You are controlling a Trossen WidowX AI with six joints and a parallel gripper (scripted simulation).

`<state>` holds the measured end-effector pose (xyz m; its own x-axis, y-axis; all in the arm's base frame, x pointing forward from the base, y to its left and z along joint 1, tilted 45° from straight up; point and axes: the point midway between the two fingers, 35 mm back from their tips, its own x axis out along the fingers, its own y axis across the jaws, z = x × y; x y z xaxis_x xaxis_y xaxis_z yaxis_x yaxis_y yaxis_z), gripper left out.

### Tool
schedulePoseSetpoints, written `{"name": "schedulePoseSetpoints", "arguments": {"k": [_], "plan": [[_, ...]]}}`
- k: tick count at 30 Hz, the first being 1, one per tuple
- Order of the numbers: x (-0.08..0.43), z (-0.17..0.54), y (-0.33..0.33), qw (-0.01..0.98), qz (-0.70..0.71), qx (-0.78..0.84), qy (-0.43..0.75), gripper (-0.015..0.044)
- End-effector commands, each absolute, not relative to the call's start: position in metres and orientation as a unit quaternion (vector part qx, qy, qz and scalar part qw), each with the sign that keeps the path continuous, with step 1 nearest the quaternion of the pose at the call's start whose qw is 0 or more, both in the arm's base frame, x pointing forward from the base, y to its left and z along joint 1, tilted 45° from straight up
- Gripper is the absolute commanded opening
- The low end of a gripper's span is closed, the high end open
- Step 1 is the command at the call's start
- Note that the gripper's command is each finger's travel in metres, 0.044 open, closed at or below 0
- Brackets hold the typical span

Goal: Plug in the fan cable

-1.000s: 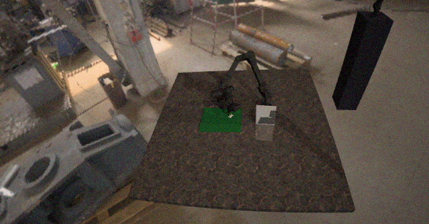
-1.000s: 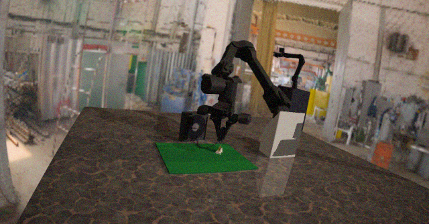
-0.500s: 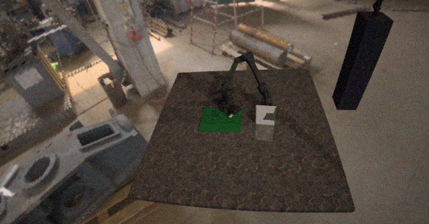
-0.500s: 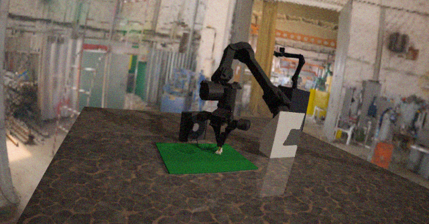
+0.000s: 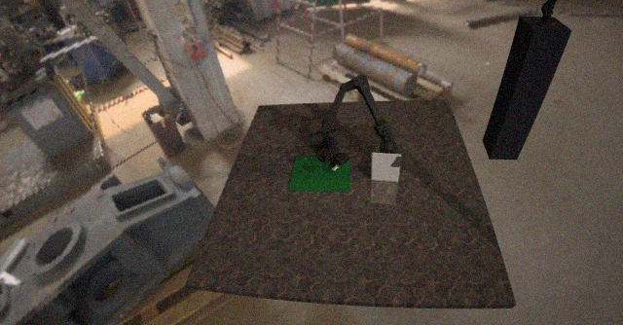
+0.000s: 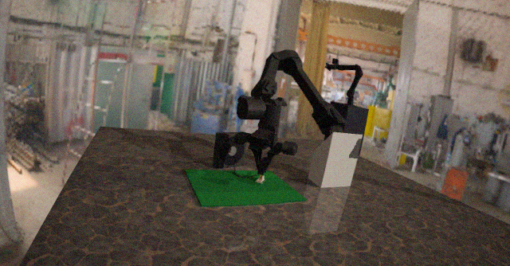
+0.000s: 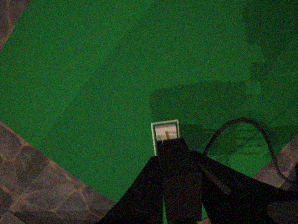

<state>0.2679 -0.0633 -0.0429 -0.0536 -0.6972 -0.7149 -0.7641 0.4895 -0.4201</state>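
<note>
The green board [image 5: 316, 183] [image 6: 223, 194] [image 7: 75, 90] lies flat on the table. The small white, open-topped fan header [image 5: 335, 168] [image 6: 260, 180] [image 7: 166, 131] stands on it; a pin shows inside in the wrist view. My gripper [image 6: 260, 173] [image 7: 173, 160] points down at the header, shut on the fan's dark plug. The plug and fingertips cover the header's near end in the wrist view. Whether the plug is above the header or partly in it cannot be told. The black cable [image 7: 243, 119] loops right from the plug. The black fan [image 6: 220, 150] stands upright behind the board.
A pale block [image 5: 385, 167] [image 6: 339, 162] stands to the right of the board, near the arm's base. The dark patterned table [image 5: 350, 252] [image 6: 159, 234] bears the board and arm. A tall black pillar [image 5: 526, 87] stands beyond the table's right edge.
</note>
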Motion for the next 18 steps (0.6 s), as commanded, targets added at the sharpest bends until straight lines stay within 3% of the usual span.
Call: {"name": "schedulePoseSetpoints", "arguments": {"k": [1, 18], "plan": [[0.2685, -0.0427, -0.0636, 0.467, 0.036, -0.506, 0.724, 0.0], [0.2678, -0.0454, -0.0659, 0.467, 0.036, -0.506, 0.724, 0.0]]}}
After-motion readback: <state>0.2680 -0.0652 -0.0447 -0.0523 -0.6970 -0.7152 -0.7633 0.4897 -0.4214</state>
